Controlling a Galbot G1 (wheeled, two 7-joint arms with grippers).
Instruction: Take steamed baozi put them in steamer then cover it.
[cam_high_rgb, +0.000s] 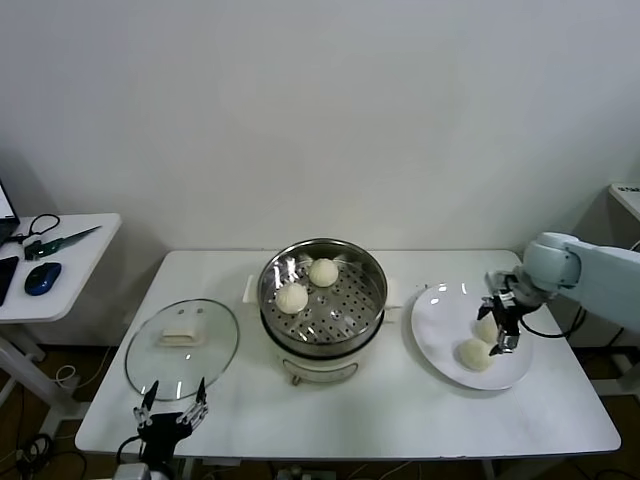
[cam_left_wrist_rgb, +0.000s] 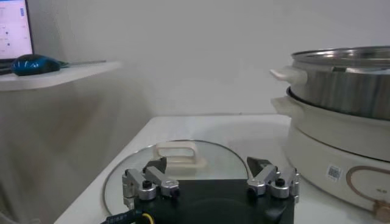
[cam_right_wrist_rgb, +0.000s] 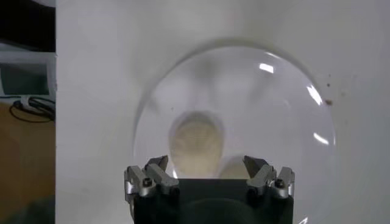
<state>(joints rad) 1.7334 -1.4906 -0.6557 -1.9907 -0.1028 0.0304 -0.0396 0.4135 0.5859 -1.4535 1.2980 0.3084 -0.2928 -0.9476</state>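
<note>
The steamer (cam_high_rgb: 350, 302) stands open at the table's middle with two baozi (cam_high_rgb: 323, 271) (cam_high_rgb: 292, 298) on its perforated tray. Two more baozi (cam_high_rgb: 486, 327) (cam_high_rgb: 474, 354) lie on the white plate (cam_high_rgb: 438, 320) to the right. My right gripper (cam_high_rgb: 499, 331) hangs open just above them; in the right wrist view (cam_right_wrist_rgb: 207, 164) one baozi (cam_right_wrist_rgb: 196, 141) lies between the jaws' line and a second (cam_right_wrist_rgb: 230, 170) is half hidden. The glass cover (cam_high_rgb: 212, 345) lies flat at the left. My left gripper (cam_high_rgb: 172, 413) is open and empty at the front edge, just short of the cover (cam_left_wrist_rgb: 177, 159).
A side table (cam_high_rgb: 70, 255) at the far left holds a blue mouse (cam_high_rgb: 42, 278) and scissors. The steamer's side handle (cam_left_wrist_rgb: 287, 74) and cream base (cam_left_wrist_rgb: 341, 152) rise to one side of the left gripper (cam_left_wrist_rgb: 207, 165). White wall behind.
</note>
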